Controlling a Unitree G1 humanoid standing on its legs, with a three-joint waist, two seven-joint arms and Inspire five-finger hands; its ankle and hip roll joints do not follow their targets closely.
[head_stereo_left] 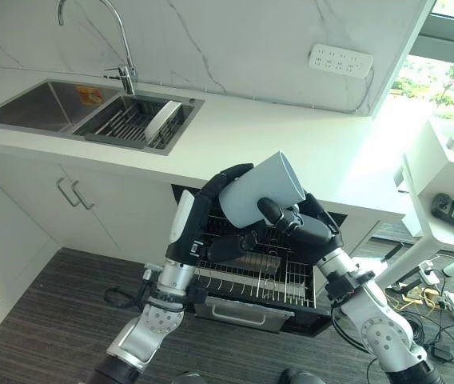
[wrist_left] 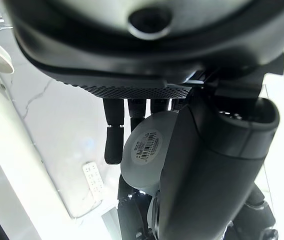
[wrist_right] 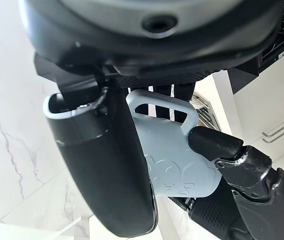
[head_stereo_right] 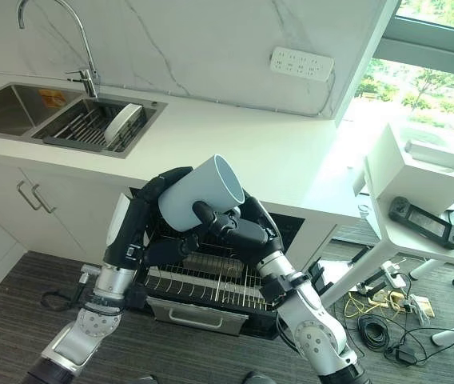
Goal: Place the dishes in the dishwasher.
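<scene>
left eye view: both hands curl round a pale blue mug (head_stereo_left: 260, 190) above the pulled-out dishwasher rack (head_stereo_left: 252, 276), left hand (head_stereo_left: 211, 214) at its nine o'clock, right hand (head_stereo_left: 305, 226) at four.

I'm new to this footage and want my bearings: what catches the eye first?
A pale blue mug held up between the left hand and the right hand, fingers of both curled round it. Right below it the dishwasher rack stands pulled out. Further back, a plate leans in the sink.
</scene>
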